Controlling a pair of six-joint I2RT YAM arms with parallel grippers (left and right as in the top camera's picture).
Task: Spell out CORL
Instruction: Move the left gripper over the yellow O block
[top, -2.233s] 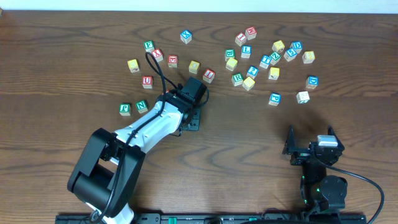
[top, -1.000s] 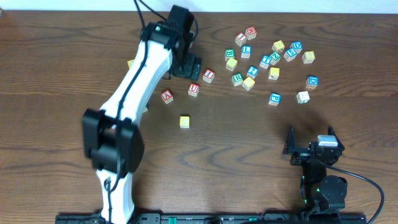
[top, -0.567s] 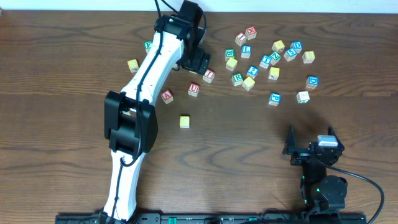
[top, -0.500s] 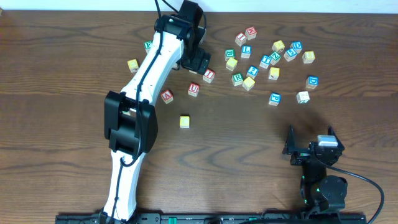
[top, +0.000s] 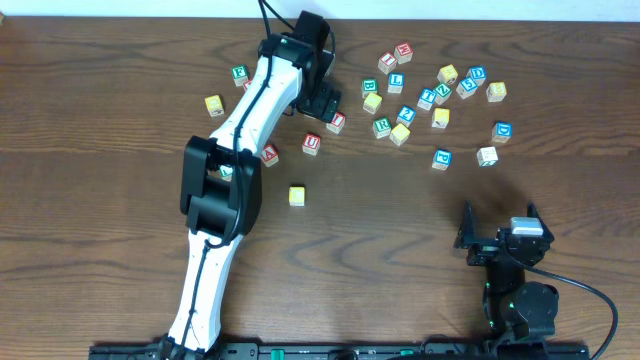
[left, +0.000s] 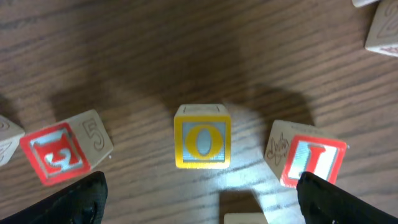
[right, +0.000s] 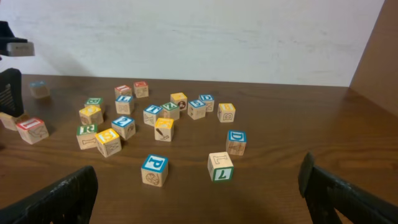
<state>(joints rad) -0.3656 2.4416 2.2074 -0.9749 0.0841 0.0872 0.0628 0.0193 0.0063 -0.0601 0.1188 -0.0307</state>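
Over at the far middle of the worktop (top: 100, 200), the left end effector (top: 322, 98) hangs above a knot of letter cubes with its arm stretched right out. Its fingers (left: 87, 199) are spread about as wide as they go and have hold of nothing. Seen from the wrist, the yellow O cube (left: 202, 137) sits on the wood squarely between them, touching neither. A red E cube (left: 57, 155) lies to one side of it and a red I cube (left: 313, 160) to the other, both near but apart from it.

Nearer the middle a yellow cube (top: 296, 195) stands alone, its letter too small to read. The green R cube (top: 381, 126) and the blue L cube (top: 396, 82) are in the scatter to the right, the L farther back.

The right end effector (top: 498, 232) is held well above the worktop at the near right, well apart from the cubes, jaws wide and empty.
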